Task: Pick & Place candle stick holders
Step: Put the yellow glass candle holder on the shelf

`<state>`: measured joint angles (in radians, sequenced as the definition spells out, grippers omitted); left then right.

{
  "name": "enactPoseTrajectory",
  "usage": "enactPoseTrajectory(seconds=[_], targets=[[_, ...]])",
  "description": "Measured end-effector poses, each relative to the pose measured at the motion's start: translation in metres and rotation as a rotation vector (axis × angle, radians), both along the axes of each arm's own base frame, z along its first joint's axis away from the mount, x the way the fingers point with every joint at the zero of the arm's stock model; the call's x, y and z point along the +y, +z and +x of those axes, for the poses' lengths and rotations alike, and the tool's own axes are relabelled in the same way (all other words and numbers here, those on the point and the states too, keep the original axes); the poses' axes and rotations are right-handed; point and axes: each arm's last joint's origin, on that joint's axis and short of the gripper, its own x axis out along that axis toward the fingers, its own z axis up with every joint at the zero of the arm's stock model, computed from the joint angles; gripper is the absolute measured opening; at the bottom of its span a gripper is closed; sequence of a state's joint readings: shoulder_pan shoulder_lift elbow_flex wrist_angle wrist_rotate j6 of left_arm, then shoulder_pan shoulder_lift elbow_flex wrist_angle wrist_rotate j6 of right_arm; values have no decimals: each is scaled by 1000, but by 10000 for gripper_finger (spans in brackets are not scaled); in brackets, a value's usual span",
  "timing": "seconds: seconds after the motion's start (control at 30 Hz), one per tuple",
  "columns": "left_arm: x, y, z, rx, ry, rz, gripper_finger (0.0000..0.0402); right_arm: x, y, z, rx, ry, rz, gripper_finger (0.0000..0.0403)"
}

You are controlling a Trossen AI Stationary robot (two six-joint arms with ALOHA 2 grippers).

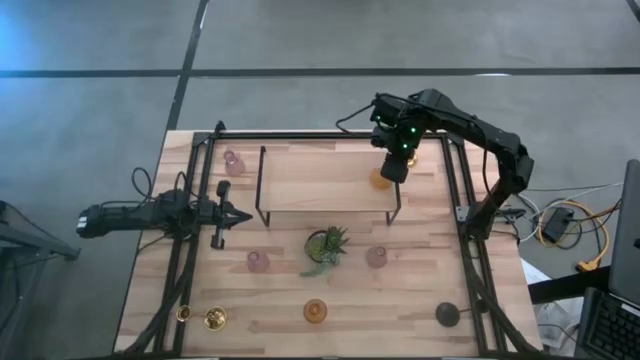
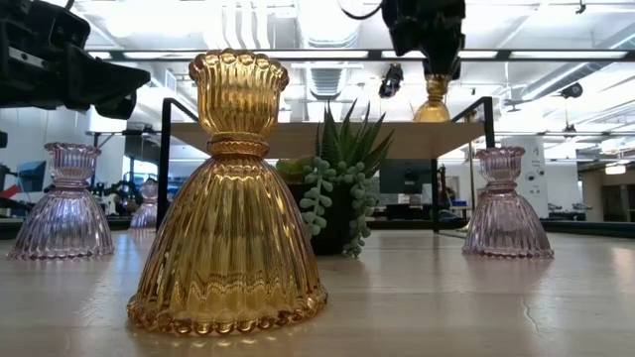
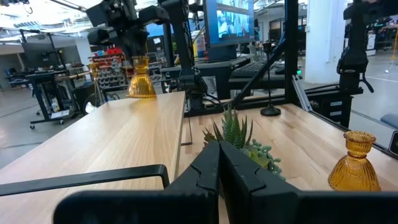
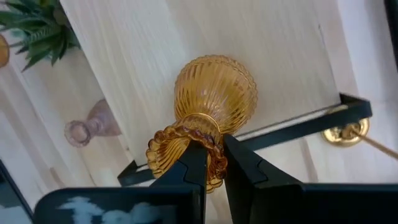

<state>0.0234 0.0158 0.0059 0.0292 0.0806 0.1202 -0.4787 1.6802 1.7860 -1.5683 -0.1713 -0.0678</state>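
The right end effector [image 1: 397, 170] hangs over the raised wooden shelf [image 1: 320, 175] at its right end, its fingers [image 4: 194, 163] pinching the scalloped rim of an amber glass candle holder [image 4: 208, 106] whose base sits on the shelf top, close to the shelf's black frame corner. Just past that corner, down on the desk [image 1: 420, 300], a gold candle stick holder [image 4: 344, 133] shows by its round base. In front of the shelf stands a small spiky green plant [image 1: 326, 246], flanked by two pink glass holders, one to its left [image 1: 258, 261] and one to its right [image 1: 376, 257]. A second amber glass holder [image 1: 315, 312] stands nearer the desk's front edge, in front of the plant. A third pink holder [image 1: 233, 162] stands left of the shelf, near the back. At the front left corner sit two gold stick holders [image 1: 215, 319], and the black one [image 1: 447, 315] is at the front right. The left end effector [image 1: 232, 213] waits at the left side of the desk, just left of the shelf's leg, fingers pressed together and holding nothing.
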Motion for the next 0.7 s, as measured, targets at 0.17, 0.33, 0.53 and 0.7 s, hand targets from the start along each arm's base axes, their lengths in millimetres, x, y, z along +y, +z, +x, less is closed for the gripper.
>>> enactPoseTrajectory(seconds=[0.17, 0.33, 0.53, 0.7], targets=[[0, 0, 0, 0, 0, 0, 12, -1, 0, -3, -1, -4, 2, 22], [0, 0, 0, 0, 0, 0, 12, -1, 4, -3, -8, 0, -24, 22], [0, 0, 0, 0, 0, 0, 12, -1, 2, -3, -3, -3, -19, 28], [0, 0, 0, 0, 0, 0, 12, -2, 1, -2, -8, -3, -21, 30]])
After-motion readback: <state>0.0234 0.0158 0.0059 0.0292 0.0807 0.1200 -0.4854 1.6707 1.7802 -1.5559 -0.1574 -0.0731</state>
